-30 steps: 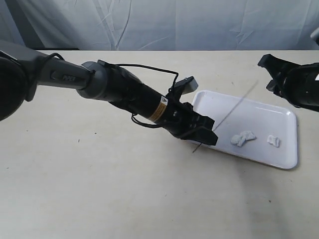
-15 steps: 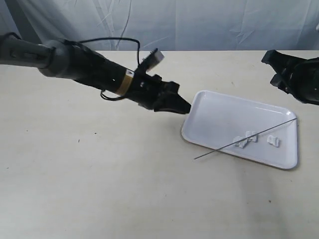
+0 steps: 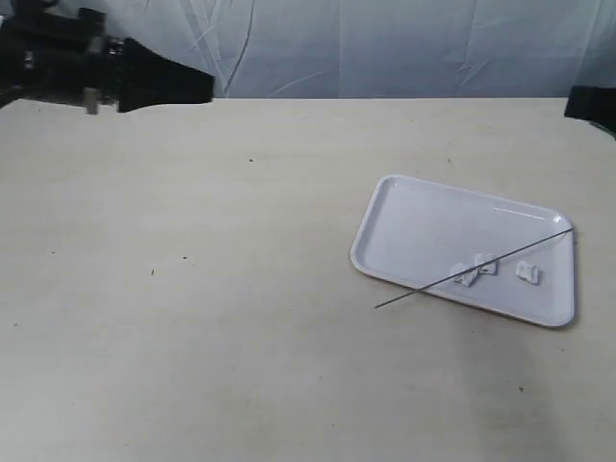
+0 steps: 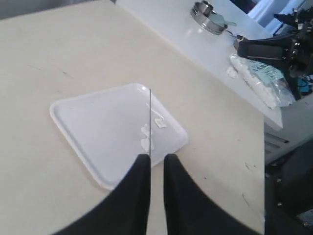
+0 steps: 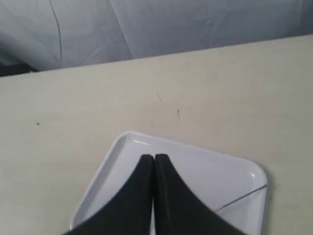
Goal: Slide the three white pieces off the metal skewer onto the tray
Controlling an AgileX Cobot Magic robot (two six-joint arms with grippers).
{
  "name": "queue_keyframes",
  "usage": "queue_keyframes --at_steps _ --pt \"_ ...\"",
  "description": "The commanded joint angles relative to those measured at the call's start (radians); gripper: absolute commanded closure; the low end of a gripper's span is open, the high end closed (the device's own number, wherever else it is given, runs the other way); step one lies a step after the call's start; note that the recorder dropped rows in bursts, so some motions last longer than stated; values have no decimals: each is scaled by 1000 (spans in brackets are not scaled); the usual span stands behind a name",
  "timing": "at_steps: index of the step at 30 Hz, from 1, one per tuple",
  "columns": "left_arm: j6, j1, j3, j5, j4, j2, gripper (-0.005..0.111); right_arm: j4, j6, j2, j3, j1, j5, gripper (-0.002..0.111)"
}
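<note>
The metal skewer point(image 3: 443, 280) lies loose and slantwise across the tray point(image 3: 414, 217), one end resting at the tray's far right rim and the other poking out over the near rim above the table point(image 3: 241, 289). The three white pieces point(image 3: 485, 266) are all on the tray. One point(image 3: 526, 272) sits clear of the rod, while the other two lie right against it, and at this size I cannot tell whether they are threaded on it or only beside it. Neither arm is near. The left tool point(image 4: 156, 159) hangs well above and away from the tray, its fingers almost together with a thin slit between them and nothing in it. The right tool point(image 5: 153, 157) is pressed fully closed and empty. The rod looks stiff, light and smooth, so it is likely to roll or slip under a loose pinch. The bare overhanging end, which is free of pieces, is probably the best place to take hold. The chunks look tiny, featherlight and possibly crumbly, so they would be better nudged along than squeezed.
</note>
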Motion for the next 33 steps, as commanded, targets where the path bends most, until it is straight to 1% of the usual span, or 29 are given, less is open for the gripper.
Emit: queue_keyframes --at_steps 1,2,3,4,5,6,7,9,11,15,19,21,22,24,26,29,31,33 --pt "105 152 231 -6 -4 -323 95 56 -115 -195 116 -3 33 109" --pt "114 217 328 -6 -4 -458 95 145 -197 -300 184 -3 48 109" --pt "114 248 373 -6 -4 -542 95 210 -227 -360 221 -3 52 109" --pt "108 298 454 14 -4 -720 95 341 -293 -481 257 -3 44 109" --pt "62 321 510 85 -4 -885 95 413 -310 -592 259 -3 57 109" --pt "21 323 531 147 -4 -974 95 432 -305 -647 259 -3 57 109" --pt "-84 323 561 251 -4 -1110 95 459 -305 -734 259 -3 59 109" --pt "-192 319 589 268 -4 -1214 95 470 -305 -852 259 -3 87 109" --pt "-203 319 592 231 -4 -1291 95 465 -302 -938 259 -3 136 109" --pt "-203 316 592 190 -4 -1341 95 434 -297 -963 259 -3 161 109" --pt "-203 261 592 47 -4 -1346 95 432 -297 -963 257 -3 173 109" --pt "-203 230 592 -4 -4 -1346 95 432 -318 -963 257 -3 137 109" --pt "-203 210 592 -6 -4 -1346 95 428 -325 -963 257 -3 107 109" --pt "-203 178 596 -6 -4 -1346 95 351 -315 -963 261 -3 67 109" --pt "-203 150 607 -6 -4 -1346 95 255 -315 -963 269 -3 62 109" --pt "-205 107 638 -6 -4 -1348 95 196 -308 -963 299 -28 80 109" --pt "-203 91 643 -6 -4 -1348 95 163 -308 -963 330 -62 93 109" --pt "-203 89 643 -6 -4 -1348 95 134 -308 -963 370 -93 92 109"
